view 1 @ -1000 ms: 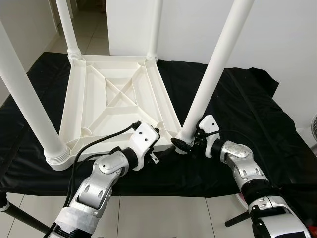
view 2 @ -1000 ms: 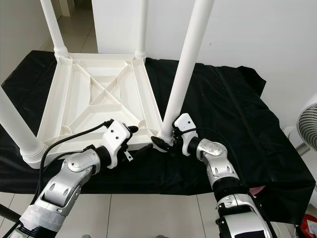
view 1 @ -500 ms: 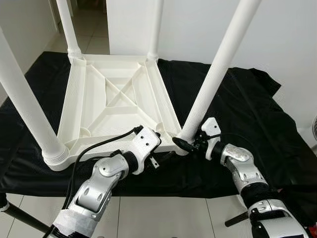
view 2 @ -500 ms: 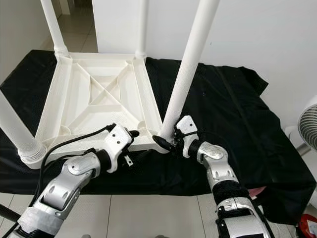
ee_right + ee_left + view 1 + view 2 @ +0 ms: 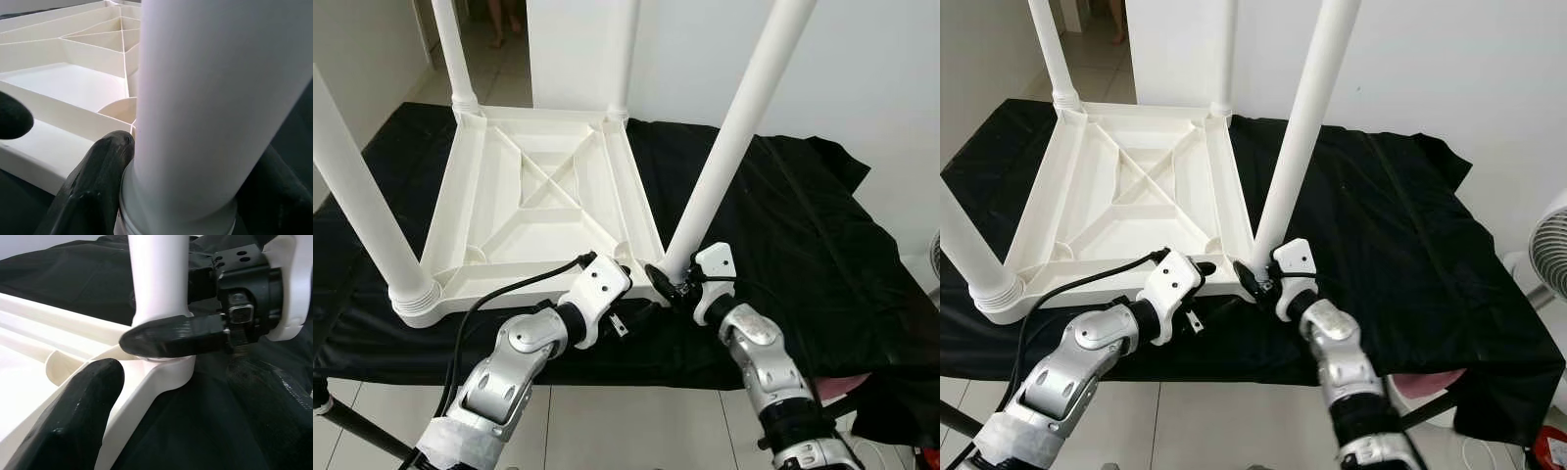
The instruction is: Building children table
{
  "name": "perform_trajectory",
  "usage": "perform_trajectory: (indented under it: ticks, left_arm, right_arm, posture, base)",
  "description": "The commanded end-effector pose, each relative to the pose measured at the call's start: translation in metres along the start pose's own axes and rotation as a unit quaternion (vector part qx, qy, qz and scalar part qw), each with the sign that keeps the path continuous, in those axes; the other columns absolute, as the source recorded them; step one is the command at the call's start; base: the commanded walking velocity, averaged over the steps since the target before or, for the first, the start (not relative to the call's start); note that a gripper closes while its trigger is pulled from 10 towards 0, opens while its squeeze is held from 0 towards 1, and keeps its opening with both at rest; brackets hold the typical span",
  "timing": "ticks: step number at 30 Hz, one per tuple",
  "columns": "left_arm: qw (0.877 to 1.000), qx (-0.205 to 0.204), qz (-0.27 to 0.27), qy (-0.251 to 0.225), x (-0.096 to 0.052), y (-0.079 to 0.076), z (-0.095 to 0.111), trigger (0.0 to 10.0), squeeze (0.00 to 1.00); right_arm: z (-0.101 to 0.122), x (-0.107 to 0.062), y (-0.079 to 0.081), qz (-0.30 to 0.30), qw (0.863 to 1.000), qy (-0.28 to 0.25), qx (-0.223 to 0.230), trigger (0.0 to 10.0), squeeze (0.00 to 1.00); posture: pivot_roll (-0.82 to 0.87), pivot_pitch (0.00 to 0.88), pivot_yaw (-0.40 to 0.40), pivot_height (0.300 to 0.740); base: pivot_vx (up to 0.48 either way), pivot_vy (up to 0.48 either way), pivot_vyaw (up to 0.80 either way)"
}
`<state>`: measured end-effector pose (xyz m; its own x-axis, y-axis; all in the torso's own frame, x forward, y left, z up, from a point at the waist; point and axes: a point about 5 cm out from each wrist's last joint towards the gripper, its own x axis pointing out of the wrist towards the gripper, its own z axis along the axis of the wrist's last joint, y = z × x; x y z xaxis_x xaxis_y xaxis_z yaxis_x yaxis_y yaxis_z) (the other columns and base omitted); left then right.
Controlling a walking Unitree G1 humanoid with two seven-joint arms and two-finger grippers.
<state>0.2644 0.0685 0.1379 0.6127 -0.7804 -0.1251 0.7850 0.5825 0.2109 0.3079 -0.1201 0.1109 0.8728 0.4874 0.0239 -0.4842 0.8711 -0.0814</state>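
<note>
From the head views, the table (image 5: 538, 211) lies upside down on a black cloth (image 5: 822, 245), so its sockets face up for the legs; three stand seated and the near right leg (image 5: 724, 147) leans in its corner socket. The right gripper (image 5: 668, 284) clamps this leg's base, likely to turn it home. The left gripper (image 5: 619, 315) sits at the near rim, seemingly bracing the table; whether it is open I cannot tell. The corner is close to the cloth's front edge, with little room. The left wrist view shows a right finger (image 5: 171, 340) hugging the leg above the socket. In the right wrist view, both fingers (image 5: 93, 191) flank the leg.
</note>
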Motion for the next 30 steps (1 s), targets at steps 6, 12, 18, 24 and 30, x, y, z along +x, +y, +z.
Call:
perform_trajectory:
  ticks: [6, 12, 18, 24, 30]
  left_arm:
    - [1.000, -0.001, -0.009, 0.002, 0.000, -0.003, 0.000, 10.0, 0.00]
    - [1.000, -0.001, -0.007, 0.002, -0.001, -0.003, 0.000, 10.0, 0.00]
    - [1.000, 0.000, -0.003, 0.000, -0.001, -0.001, 0.002, 10.0, 0.00]
    - [1.000, 0.000, -0.001, -0.001, -0.001, 0.001, 0.004, 10.0, 0.00]
    - [1.000, 0.000, -0.002, -0.001, -0.001, 0.001, 0.004, 10.0, 0.00]
  right_arm:
    - [-0.015, -0.014, -0.006, -0.211, 0.976, 0.042, 0.039, 10.0, 0.00]
    - [-0.014, -0.013, 0.006, -0.209, 0.976, 0.045, 0.046, 10.0, 0.00]
    - [-0.004, -0.014, 0.003, -0.188, 0.981, 0.022, 0.049, 10.0, 1.00]
    - [0.005, -0.015, -0.010, -0.134, 0.990, 0.004, 0.037, 10.0, 1.00]
    - [0.015, -0.010, -0.025, -0.012, 1.000, -0.003, 0.016, 10.0, 0.00]
  posture:
    - [-0.01, 0.000, -0.101, 0.740]
    - [-0.01, 0.000, -0.098, 0.740]
    - [-0.02, 0.002, -0.095, 0.740]
    - [-0.01, 0.015, -0.093, 0.740]
    - [-0.01, 0.014, -0.088, 0.740]
  base:
    - [0.000, 0.000, 0.00]
    - [0.000, 0.000, 0.00]
    - [0.000, 0.000, 0.00]
    - [0.000, 0.000, 0.00]
    - [0.000, 0.000, 0.00]
